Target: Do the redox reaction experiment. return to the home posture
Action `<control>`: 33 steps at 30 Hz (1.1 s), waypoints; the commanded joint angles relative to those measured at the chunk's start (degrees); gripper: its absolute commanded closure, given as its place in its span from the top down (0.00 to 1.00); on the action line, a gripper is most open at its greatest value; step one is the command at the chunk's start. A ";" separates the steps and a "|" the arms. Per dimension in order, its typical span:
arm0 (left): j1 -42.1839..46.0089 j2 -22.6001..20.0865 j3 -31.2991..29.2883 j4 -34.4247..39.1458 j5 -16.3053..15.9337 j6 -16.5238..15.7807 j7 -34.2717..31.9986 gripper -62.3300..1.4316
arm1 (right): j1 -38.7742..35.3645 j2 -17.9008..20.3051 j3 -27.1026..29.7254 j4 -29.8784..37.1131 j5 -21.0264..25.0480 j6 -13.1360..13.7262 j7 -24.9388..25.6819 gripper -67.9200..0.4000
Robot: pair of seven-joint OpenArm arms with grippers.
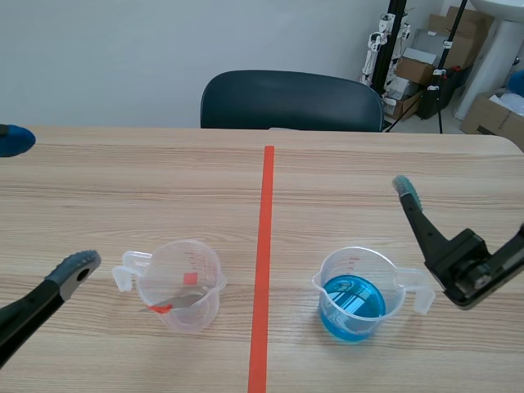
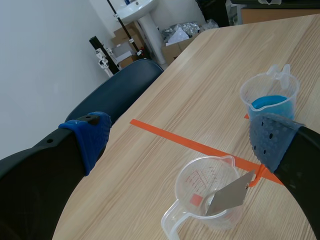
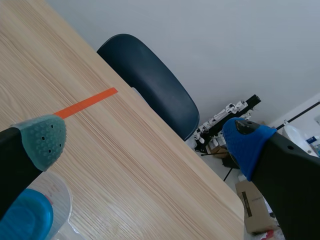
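A clear plastic beaker [image 1: 180, 282] stands left of the tape line, with a grey metal strip [image 2: 230, 195] leaning inside it. Right of the line stands a second beaker holding blue liquid [image 1: 352, 299]. My left gripper [image 2: 181, 137] hangs open above the table, and the clear beaker [image 2: 207, 195] lies below the gap between its fingers, untouched. The blue beaker [image 2: 270, 95] shows beyond one pad. My right gripper [image 3: 145, 140] is open and raised, holding nothing. The blue beaker [image 3: 25, 215] sits low beside its grey-green pad [image 3: 45, 140].
An orange-red tape line [image 1: 264, 270] runs down the middle of the wooden table [image 1: 368, 180]. A dark chair [image 1: 291, 98] stands behind the far edge. Cardboard boxes and stands [image 1: 426, 57] crowd the back right corner of the room.
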 commanded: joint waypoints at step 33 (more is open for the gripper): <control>-0.83 -1.11 0.37 0.42 -0.39 -0.09 -0.42 0.93 | 0.50 1.18 -2.29 5.27 3.63 -3.80 -6.67 1.00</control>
